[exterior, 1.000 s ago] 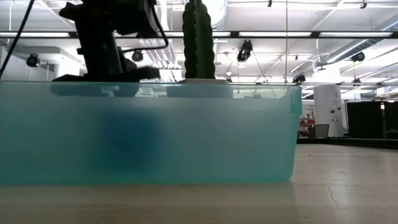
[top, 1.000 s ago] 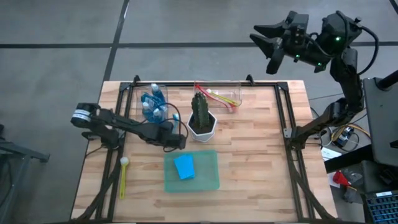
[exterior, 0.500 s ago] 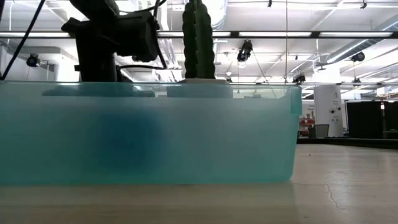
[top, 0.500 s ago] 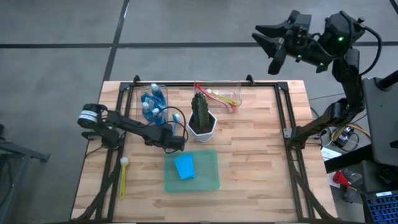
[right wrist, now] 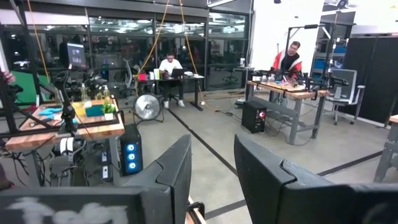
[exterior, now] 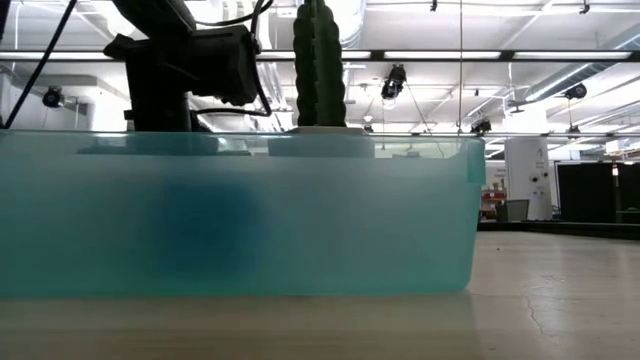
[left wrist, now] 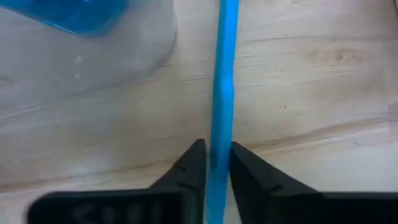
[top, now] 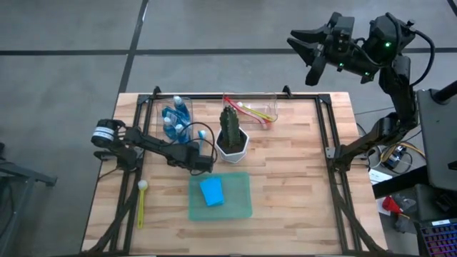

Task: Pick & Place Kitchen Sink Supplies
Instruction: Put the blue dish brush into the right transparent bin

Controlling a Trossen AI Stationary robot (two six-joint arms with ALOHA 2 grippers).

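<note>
From above, the left gripper sits low over the wooden table, between the clear bin of soap bottles and the green tub, its jaws clenched on the thin blue brush, whose white head lies near the cactus. The grip looks meant to lift the brush; a flat blue sponge already lies in the tub. A yellow brush rests by the table's left edge, and pink and yellow brushes lie in a clear tray at the back. The right gripper waits high beyond the table's far right corner, jaws released. At table height, the tub's frosted, translucent wall fills the view, the sponge a dim blue blur within, the ribbed cactus and the dark left arm rising behind. At the left wrist, the two dark fingers pinch the smooth, straight plastic handle from both sides over pale wood grain, beside the bin's curved clear wall. The right wrist shows only the room, with people far off.
</note>
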